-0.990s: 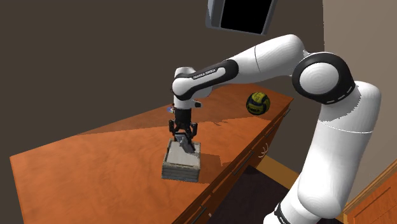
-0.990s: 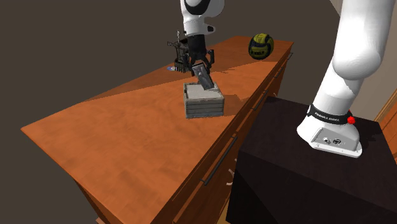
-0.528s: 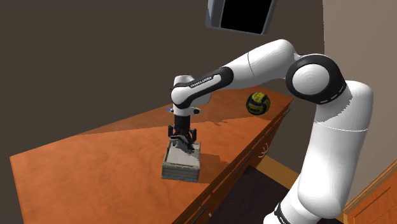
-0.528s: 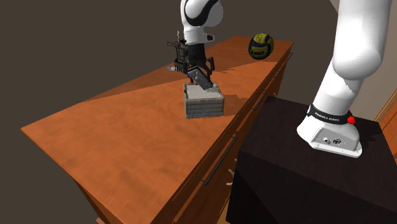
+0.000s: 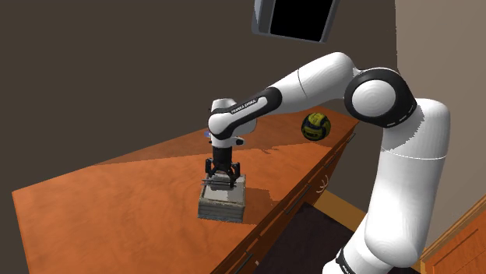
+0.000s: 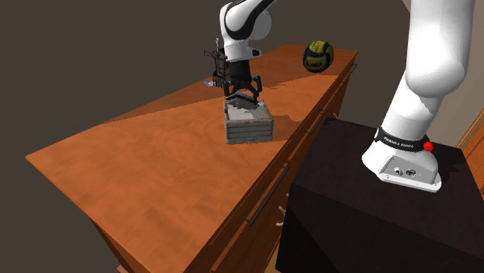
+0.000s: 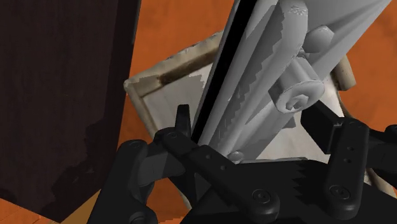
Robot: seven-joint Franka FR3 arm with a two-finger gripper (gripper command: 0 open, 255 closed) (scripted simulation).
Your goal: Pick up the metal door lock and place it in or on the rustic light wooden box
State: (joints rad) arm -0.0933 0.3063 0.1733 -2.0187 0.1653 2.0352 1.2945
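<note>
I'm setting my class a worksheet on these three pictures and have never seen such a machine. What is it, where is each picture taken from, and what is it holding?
It is a white robot arm on a black stand, ending in a black two-finger gripper. One camera looks from beside the stand, a second from another spot, and a third rides on the hand. On the orange-brown table sit a pale box and a yellow-and-black ball. The gripper clasps a grey door lock, its lower end inside the box.
</note>
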